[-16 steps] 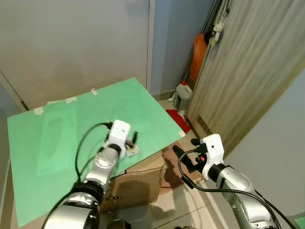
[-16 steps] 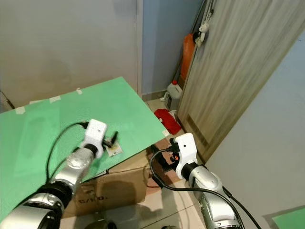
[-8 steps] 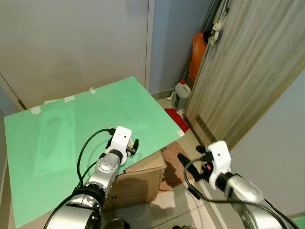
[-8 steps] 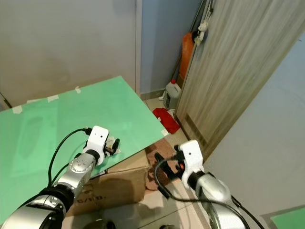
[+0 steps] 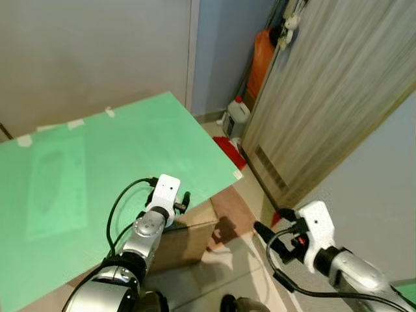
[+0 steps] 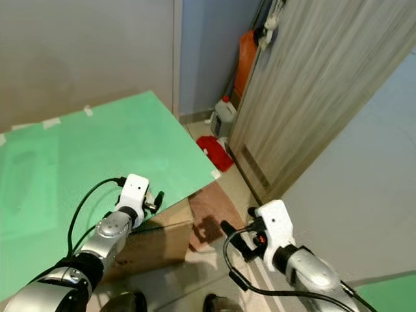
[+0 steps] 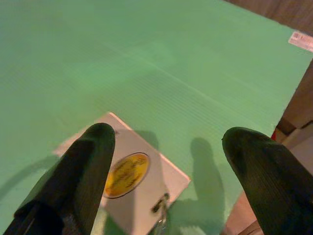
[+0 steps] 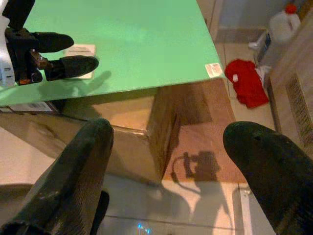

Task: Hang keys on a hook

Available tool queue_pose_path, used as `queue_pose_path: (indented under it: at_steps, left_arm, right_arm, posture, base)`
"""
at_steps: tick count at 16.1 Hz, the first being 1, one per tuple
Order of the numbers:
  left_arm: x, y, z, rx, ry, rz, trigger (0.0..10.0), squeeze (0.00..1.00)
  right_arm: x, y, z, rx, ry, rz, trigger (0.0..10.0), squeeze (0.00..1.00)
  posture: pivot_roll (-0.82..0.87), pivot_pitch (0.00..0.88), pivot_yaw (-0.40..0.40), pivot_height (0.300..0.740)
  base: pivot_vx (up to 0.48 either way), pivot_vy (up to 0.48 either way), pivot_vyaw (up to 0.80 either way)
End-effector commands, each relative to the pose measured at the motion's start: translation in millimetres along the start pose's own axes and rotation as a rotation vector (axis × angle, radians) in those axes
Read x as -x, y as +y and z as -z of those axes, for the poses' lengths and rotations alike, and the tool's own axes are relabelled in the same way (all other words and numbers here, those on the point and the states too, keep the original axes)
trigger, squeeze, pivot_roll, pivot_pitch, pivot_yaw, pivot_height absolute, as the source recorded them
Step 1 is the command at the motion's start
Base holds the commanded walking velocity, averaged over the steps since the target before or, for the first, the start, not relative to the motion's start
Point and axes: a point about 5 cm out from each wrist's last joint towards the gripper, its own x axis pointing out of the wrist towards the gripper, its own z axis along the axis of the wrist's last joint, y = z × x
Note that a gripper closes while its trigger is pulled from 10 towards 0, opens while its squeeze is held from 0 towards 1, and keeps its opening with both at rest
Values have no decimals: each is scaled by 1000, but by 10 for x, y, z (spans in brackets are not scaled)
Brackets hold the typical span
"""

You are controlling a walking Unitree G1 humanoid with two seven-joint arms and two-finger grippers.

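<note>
While its fingers are spreading wide, the left gripper (image 7: pixel 166 161) is hovering over a flat white key tag (image 7: pixel 128 182) with a round yellow sticker, lying on the ribbed green bench (image 5: pixel 97 156) near its front edge. The right gripper (image 8: pixel 171 161) is hanging with fingers parted and holding nothing above a cardboard box (image 8: pixel 142 132) and pale floor tiles (image 8: pixel 205 215).

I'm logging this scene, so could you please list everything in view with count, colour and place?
Board: one, green, lying over the box.
Key tag: one, white with a yellow disc, on the board between the left hand's fingers.
Cardboard box: one, brown, under the board.
Red cloth: one, on the floor by the wooden door.
Jug: one, white, in the corner.
Orange container: one, behind the jug.
Left hand: open, over the tag.
Right hand: open, above the floor.
</note>
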Motion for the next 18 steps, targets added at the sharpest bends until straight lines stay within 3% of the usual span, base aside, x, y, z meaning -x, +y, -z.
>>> queue_pose_path:
  at_steps: [1, 8, 13, 14, 18]
  left_arm:
    - [1, -50, 41, 10, 28, 2, 10000, 0]
    - [58, -181, 180, 6, 54, 9, 10000, 0]
    - [86, -129, 248, 7, 79, -37, 10000, 0]
    - [96, -105, 287, 3, 103, -46, 0, 0]
    - [134, -61, 407, 7, 179, -51, 0, 0]
  right_arm:
    - [80, -39, -47, 6, 0, 14, 10000, 0]
    - [167, 11, -8, -11, 41, 10, 10000, 0]
    - [164, 34, 0, -21, 51, 5, 10000, 0]
    - [167, 37, -5, -22, 53, 3, 10000, 0]
    - [188, 42, -8, -22, 61, 3, 10000, 0]
  posture:
    - [-181, 208, -105, 740]
    - [-185, 226, -104, 740]
    - [-180, 225, -113, 740]
    - [-183, 226, -115, 740]
    - [-189, 230, -121, 740]
  base:
    - [0, 0, 0]
    - [0, 0, 0]
    - [0, 0, 0]
    - [0, 0, 0]
    - [0, 0, 0]
